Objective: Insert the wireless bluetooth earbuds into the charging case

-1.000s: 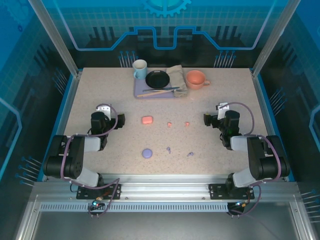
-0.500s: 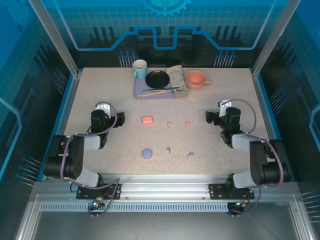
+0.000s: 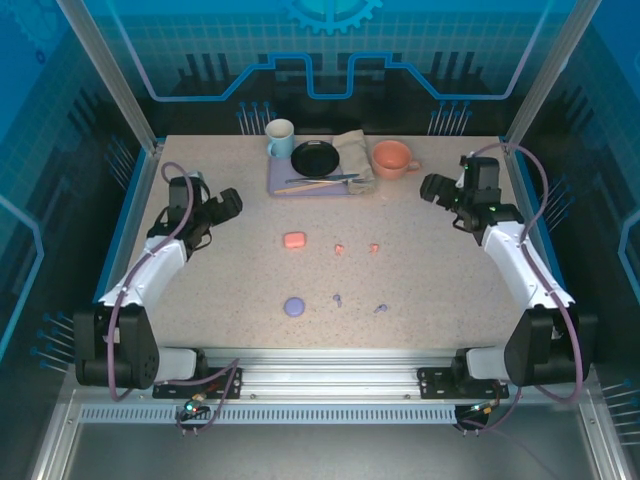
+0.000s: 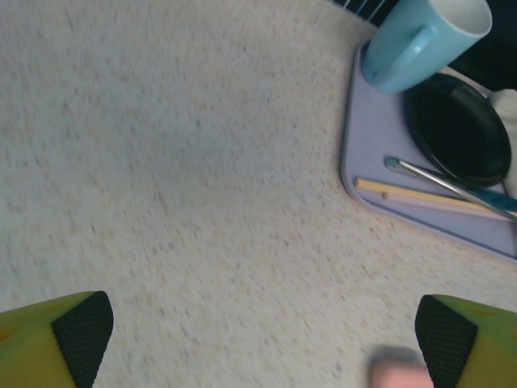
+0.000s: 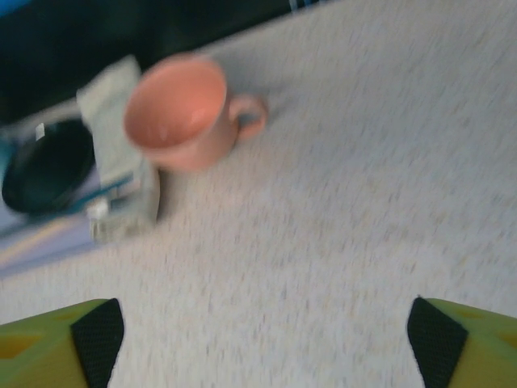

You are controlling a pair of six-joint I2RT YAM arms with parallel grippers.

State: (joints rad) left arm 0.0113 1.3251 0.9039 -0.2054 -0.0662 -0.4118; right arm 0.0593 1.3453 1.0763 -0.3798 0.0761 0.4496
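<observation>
Both arms have stretched out from their folded pose toward the far end of the table (image 3: 450, 290) — the left gripper (image 3: 226, 204) now near the tray (image 3: 278, 182), the right gripper (image 3: 433, 188) beside the salmon mug (image 3: 392, 158). Each has its jaws spread wide, holding nothing. Two pink earbuds (image 3: 339, 249) and two lilac earbuds (image 3: 337, 298) lie loose mid-table beside the pink case (image 3: 294, 240) and purple case (image 3: 294, 306) — well apart from both grippers.

A salmon-pink pebble-shaped plastic case (image 3: 294, 240) lies flat just left of the frame's centre. To its right, apart from it, sit a tiny salmon-pink plastic earbud (image 3: 339, 249) and a second pink earbud (image 3: 374, 248). Lower down lies a round lilac-purple plastic case (image 3: 294, 306) (its lid too small to make out). A tiny lilac-purple earbud (image 3: 337, 298) and a second purple earbud (image 3: 380, 308) sit to its right.
</observation>
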